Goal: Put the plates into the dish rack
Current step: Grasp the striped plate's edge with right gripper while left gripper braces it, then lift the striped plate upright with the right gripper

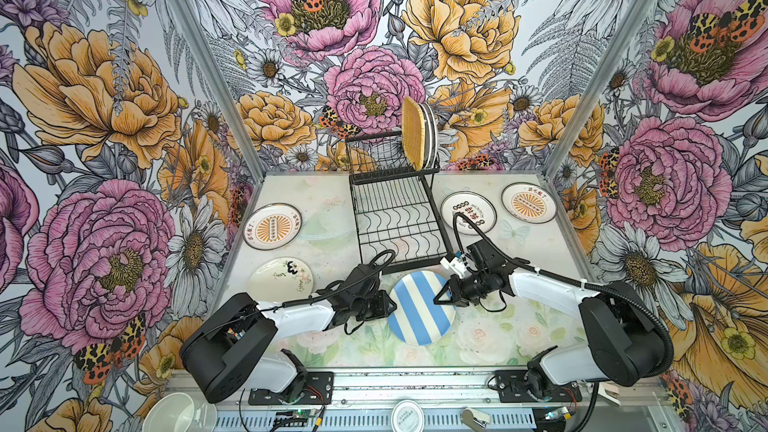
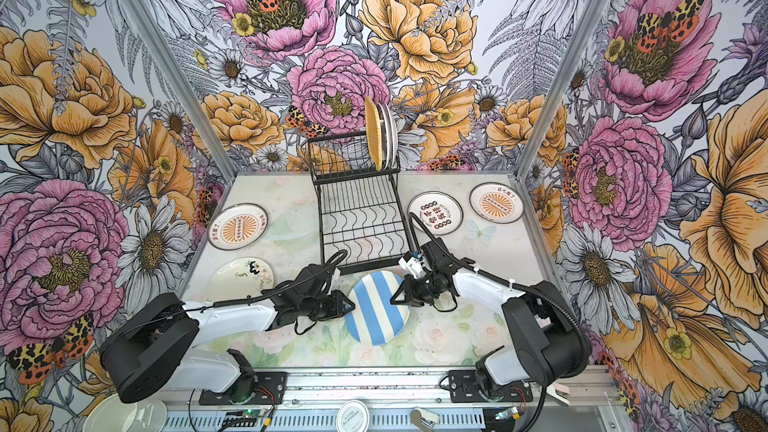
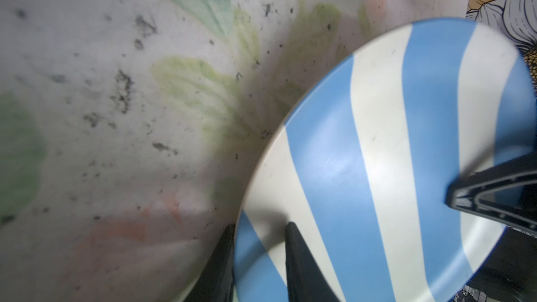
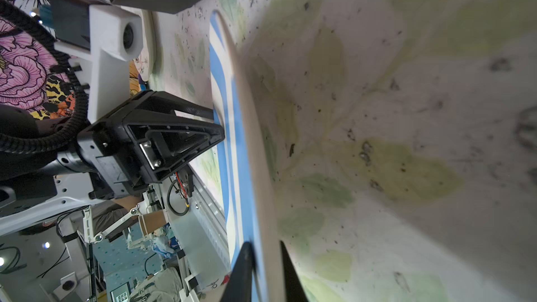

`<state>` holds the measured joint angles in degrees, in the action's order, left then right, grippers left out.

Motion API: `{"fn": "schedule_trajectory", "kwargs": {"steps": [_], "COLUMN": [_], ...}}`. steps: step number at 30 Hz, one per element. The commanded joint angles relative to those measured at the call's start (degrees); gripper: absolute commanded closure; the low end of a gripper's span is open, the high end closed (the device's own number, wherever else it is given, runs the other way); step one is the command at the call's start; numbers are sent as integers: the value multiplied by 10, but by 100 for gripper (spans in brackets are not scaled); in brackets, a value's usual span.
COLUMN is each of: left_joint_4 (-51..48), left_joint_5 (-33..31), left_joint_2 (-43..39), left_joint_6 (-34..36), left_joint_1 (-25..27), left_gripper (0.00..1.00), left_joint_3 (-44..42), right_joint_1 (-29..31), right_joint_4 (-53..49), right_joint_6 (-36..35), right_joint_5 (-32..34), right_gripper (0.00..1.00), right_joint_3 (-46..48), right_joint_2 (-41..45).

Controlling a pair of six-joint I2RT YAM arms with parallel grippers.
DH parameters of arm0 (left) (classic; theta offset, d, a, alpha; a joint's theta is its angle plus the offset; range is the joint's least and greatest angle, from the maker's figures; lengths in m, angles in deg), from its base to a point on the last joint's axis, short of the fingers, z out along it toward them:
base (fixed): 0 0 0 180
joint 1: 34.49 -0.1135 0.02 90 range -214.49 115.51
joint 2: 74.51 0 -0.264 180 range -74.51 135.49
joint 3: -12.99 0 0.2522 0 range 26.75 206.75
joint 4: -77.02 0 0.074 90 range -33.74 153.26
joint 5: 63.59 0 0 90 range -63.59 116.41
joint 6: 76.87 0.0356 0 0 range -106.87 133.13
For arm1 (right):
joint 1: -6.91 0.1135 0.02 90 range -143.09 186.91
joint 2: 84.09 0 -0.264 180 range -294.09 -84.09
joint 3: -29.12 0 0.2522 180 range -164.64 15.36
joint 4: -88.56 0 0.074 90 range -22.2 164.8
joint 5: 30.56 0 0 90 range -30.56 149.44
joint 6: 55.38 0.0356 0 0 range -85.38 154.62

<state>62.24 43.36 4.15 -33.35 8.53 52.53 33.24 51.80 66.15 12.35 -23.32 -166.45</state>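
The round plate with blue and cream stripes (image 1: pixel 420 309) is raised off the pale flower-printed table (image 1: pixel 498 330) at its front middle. It sits just on the robot's side of the black wire dish rack (image 1: pixel 395 218) and is held by opposite rims.

The right gripper (image 4: pixel 264 244) has its jaws pressed onto the rim on the right, one finger on the striped face and one on the plain underside.

The left gripper (image 3: pixel 260 225) straddles the rim on the left in the same way. That blurred view does not show whether those jaws are actually clamping or only lie against the plate.

The plate's face is turned mostly upward, and the rack lies straight beyond it, away from both arm bases. On the raised upper tier (image 1: pixel 374 137), the squarish yellow woven plate (image 1: pixel 412 132) stands on edge at the right end, with free slots to its left.

The coming move probably depends on tipping the striped plate from face-up onto its edge, parallel to that yellow one. The right arm has the clear grip and sits nearer the filled end, so it seems better placed to carry the plate.
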Motion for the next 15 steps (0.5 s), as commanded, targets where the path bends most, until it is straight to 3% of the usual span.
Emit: {"fn": "schedule_trajectory", "kwargs": {"steps": [1, 6, 15], "left_joint_4": [-11, -43, -92], "left_joint_5": [5, -9, -16], "left_joint_2": [-12, -52, -146], "left_joint_6": [-1, 2, 10], "left_joint_1": [14, 9, -39], "left_gripper": [65, 53, 33], "left_joint_3": [0, -1, -14], "right_joint_1": [10, 7, 7], "right_joint_4": [16, 1, -77], "right_joint_6": [12, 25, 57], "right_joint_5": [24, 41, 129], "right_gripper": [99, 100, 100], "right_joint_3": [7, 1, -39], "right_joint_2": [4, 38, 138]}}
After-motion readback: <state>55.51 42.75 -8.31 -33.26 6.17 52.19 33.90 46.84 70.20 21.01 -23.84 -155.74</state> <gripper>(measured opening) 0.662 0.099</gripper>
